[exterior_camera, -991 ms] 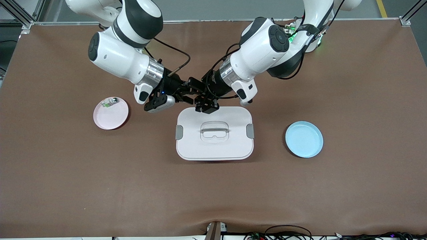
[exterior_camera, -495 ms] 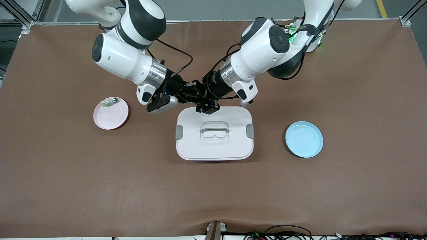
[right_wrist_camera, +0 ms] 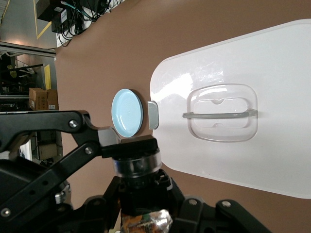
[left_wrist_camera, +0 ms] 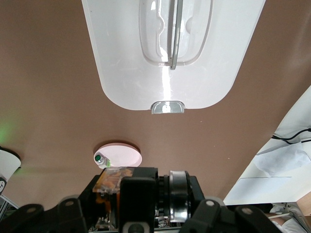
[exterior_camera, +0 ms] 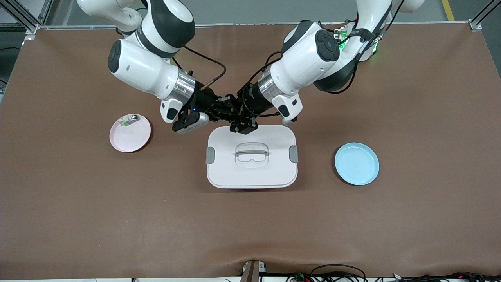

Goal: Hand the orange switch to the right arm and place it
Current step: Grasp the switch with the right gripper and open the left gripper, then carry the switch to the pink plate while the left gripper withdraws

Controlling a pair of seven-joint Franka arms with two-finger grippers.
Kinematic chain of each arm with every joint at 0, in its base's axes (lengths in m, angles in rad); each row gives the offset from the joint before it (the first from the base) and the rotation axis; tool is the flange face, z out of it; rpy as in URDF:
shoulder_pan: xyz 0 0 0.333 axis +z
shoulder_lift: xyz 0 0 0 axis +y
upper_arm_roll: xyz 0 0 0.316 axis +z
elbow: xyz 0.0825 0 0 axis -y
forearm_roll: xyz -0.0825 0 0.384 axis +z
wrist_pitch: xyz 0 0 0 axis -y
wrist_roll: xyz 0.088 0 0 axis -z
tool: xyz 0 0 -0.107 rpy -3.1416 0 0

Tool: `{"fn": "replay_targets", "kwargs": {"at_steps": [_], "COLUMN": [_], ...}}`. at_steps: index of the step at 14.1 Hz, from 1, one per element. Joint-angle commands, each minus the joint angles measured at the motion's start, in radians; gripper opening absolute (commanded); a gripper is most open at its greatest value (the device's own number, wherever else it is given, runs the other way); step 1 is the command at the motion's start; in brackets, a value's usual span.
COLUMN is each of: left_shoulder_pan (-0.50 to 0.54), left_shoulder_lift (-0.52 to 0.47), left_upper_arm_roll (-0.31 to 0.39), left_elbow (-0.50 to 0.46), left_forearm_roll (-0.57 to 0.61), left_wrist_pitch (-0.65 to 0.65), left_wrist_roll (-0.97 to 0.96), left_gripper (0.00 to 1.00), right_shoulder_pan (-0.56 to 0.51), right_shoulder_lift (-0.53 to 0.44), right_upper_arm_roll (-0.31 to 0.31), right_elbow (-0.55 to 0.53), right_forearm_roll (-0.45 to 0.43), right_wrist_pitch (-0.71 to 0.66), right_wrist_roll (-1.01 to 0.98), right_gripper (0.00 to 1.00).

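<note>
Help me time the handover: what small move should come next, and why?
Probably open the left claw. Both claws meet tip to tip above the white box's edge nearest the bases, each shut on the orange switch, so the right claw already has it. The pink plate probably waits.

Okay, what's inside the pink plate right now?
The pink plate holds one small white-and-green part, lying by its rim on the robots' side. The rest is bare. Whether anything lies under the part cannot be seen.

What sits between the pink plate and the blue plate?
The white lidded box lies between the pink plate and blue plate, with bare brown mat either side; the front view shows it.
</note>
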Motion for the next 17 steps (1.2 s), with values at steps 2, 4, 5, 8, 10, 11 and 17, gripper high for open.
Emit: {"fn": "replay_targets", "kwargs": {"at_steps": [2,4,5,8,10,11,17], "left_shoulder_pan": [0.004,0.005,0.008,0.028,0.042,0.048,0.128], "left_shoulder_lift": [-0.008,-0.013,-0.016,-0.036,-0.054,-0.071,-0.181], "left_upper_arm_roll": [0.003,0.006,0.008,0.013,0.011,0.011,0.008], "left_elbow": [0.004,0.007,0.006,-0.007,-0.028,-0.051,-0.204], "left_forearm_roll": [0.046,0.047,0.050,0.059,0.119,0.148,0.276], "left_wrist_pitch": [0.010,0.010,0.010,-0.001,-0.003,-0.004,-0.047], "left_wrist_roll": [-0.029,-0.028,-0.026,-0.020,-0.015,-0.014,0.136], "left_gripper": [1.00,1.00,1.00,1.00,1.00,1.00,1.00], "right_shoulder_pan": [-0.005,-0.006,-0.009,-0.072,-0.118,-0.140,-0.256], "right_shoulder_lift": [0.000,0.006,0.009,0.009,0.006,0.006,-0.004], "right_upper_arm_roll": [-0.006,-0.009,-0.013,-0.014,-0.016,-0.016,-0.019], "right_elbow": [0.007,0.014,0.014,0.013,0.013,0.013,0.010], "right_forearm_roll": [0.015,0.002,0.001,-0.027,-0.089,-0.134,-0.394], "right_wrist_pitch": [-0.005,-0.011,-0.020,-0.095,-0.167,-0.192,-0.333], "right_wrist_roll": [-0.001,-0.041,-0.098,-0.349,-0.475,-0.509,-0.831], "right_gripper": [0.00,0.00,0.00,0.00,0.00,0.00,0.00]}}
